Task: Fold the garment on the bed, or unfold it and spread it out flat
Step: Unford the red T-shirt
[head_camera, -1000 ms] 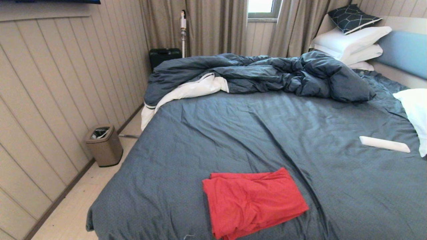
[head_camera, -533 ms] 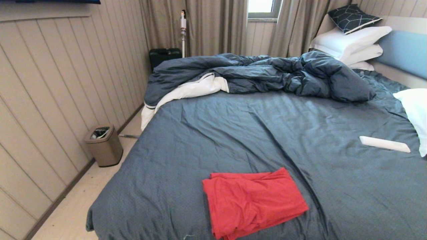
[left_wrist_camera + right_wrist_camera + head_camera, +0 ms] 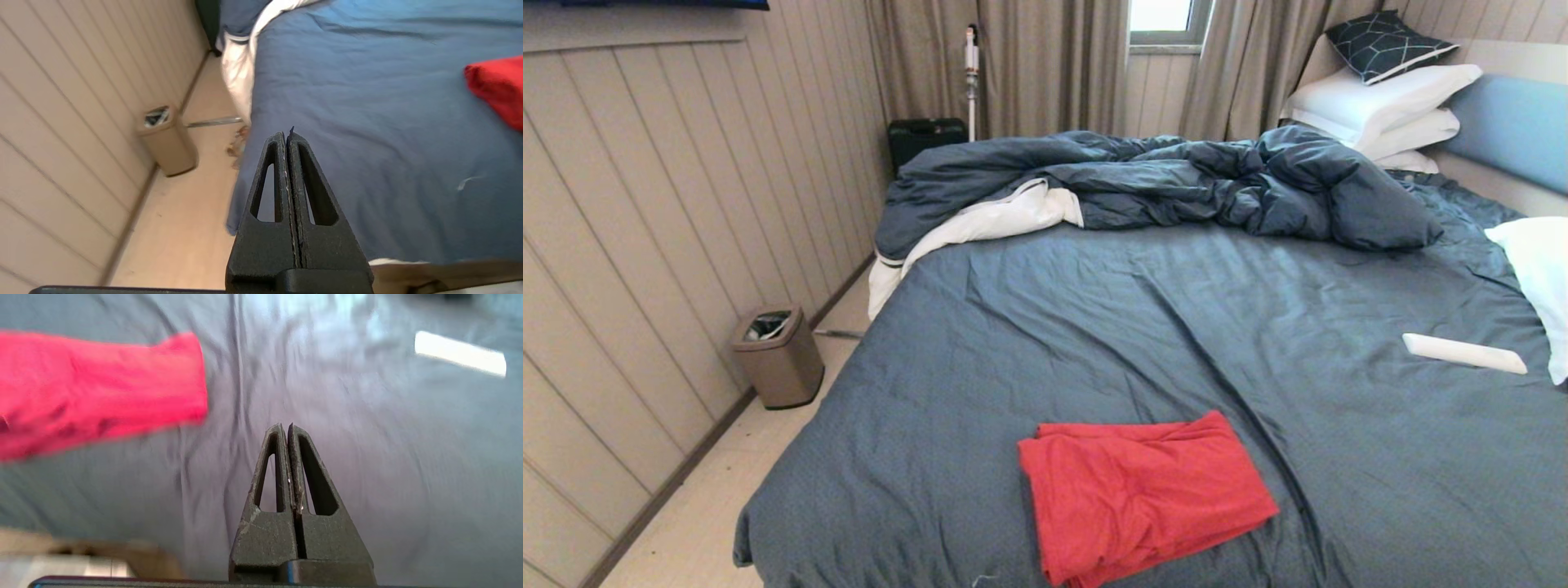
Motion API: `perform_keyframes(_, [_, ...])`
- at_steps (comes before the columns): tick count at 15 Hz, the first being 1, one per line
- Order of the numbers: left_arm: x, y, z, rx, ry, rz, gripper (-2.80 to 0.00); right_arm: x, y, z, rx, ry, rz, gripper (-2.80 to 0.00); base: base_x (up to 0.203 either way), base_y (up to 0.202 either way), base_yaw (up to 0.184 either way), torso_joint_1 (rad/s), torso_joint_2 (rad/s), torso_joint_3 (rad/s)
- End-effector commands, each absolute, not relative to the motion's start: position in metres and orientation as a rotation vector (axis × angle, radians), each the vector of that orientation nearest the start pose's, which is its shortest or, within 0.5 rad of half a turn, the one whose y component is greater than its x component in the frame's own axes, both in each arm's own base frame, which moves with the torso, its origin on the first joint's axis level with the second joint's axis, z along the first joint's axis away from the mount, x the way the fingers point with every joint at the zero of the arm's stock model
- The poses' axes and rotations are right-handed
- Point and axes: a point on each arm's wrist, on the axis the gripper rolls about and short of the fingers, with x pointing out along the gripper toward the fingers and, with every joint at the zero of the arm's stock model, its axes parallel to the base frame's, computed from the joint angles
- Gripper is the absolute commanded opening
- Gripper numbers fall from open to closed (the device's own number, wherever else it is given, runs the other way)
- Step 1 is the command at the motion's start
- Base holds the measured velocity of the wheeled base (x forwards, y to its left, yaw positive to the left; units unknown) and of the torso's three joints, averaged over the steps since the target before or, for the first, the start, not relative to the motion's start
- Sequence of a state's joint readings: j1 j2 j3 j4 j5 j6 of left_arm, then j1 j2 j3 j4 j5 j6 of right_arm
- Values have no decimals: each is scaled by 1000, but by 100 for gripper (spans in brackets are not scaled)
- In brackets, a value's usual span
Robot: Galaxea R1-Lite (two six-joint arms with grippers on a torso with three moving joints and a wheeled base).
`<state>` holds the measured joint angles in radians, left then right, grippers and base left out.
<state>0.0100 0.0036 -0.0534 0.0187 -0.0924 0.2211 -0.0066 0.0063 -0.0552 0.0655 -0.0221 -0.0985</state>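
Observation:
The garment (image 3: 1139,494), a red T-shirt, lies folded in a loose rectangle near the front edge of the bed (image 3: 1094,327); its print is hidden. Neither arm shows in the head view. In the left wrist view my left gripper (image 3: 287,134) is shut and empty, hanging over the bed's front left corner, with a red edge of the garment (image 3: 496,87) well off to one side. My right gripper (image 3: 285,426) is shut and empty above bare sheet, apart from the garment (image 3: 94,392).
A rumpled dark blue duvet (image 3: 1160,184) with white lining lies across the far part of the bed. White pillows (image 3: 1380,106) stack by the light blue headboard (image 3: 1515,122). A white flat object (image 3: 1463,353) rests on the sheet at right. A beige bin (image 3: 778,356) stands on the floor at left.

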Motion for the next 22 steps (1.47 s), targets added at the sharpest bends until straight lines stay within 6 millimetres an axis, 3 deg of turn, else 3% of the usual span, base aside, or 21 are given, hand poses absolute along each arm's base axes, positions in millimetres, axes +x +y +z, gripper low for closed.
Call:
perform_keyframes(1, [-27, -2, 87, 182, -40, -83, -280, -23, 0, 83, -100, -59, -21, -280, 0, 0, 0, 0, 0, 0])
perform_keyframes(4, [-25, -1, 90, 45, -106, -28, -280, -23, 0, 81, -94, -50, -13, -280, 0, 0, 0, 0, 0, 0])
perform_keyframes(7, [-25, 2, 97, 96, -202, 139, -280, -23, 0, 80, -91, -35, -9, -280, 0, 0, 0, 0, 0, 0])
perform_keyframes(9, [-25, 1, 96, 79, -197, 55, -280, -23, 0, 75, -66, 14, -1, -280, 0, 0, 0, 0, 0, 0])
perform_keyframes(11, [-23, 0, 82, 48, -62, 10, -280, -23, 0, 75, -55, 5, -11, -280, 0, 0, 0, 0, 0, 0])
perform_keyframes(22, [-23, 0, 84, 25, -84, 4, -280, -23, 0, 75, -23, 4, -14, -280, 0, 0, 0, 0, 0, 0])
